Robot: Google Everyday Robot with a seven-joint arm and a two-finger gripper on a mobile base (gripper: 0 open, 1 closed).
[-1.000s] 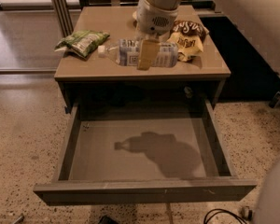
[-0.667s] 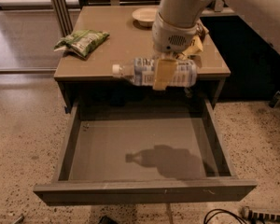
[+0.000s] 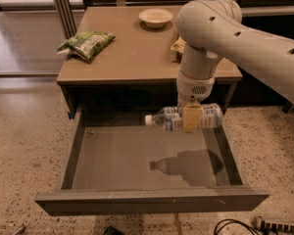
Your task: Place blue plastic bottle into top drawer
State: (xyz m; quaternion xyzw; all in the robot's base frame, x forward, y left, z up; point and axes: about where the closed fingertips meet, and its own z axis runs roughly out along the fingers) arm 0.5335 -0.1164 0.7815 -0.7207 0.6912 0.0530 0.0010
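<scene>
The top drawer (image 3: 152, 200) is seen pulled fully open, and its front panel is placed nearest, below and in front of the gripper (image 3: 191, 120). A bottle-shaped shadow (image 3: 186, 164) is cast on the drawer's bare floor, directly beneath the gripper. The gripper is pointed downward over the rear part of the drawer, and its fingers are clamped on the blue plastic bottle (image 3: 167, 121). The bottle is held level in the air, clear of the drawer floor, with its white cap turned toward the snack-bag side. Behind the gripper the table (image 3: 132, 65) is found. A pale packet (image 3: 178, 45) is partly hidden beyond the arm. A green snack bag (image 3: 86, 43) is laid well apart on the cap side. A bowl (image 3: 156, 17) is set farthest back.
</scene>
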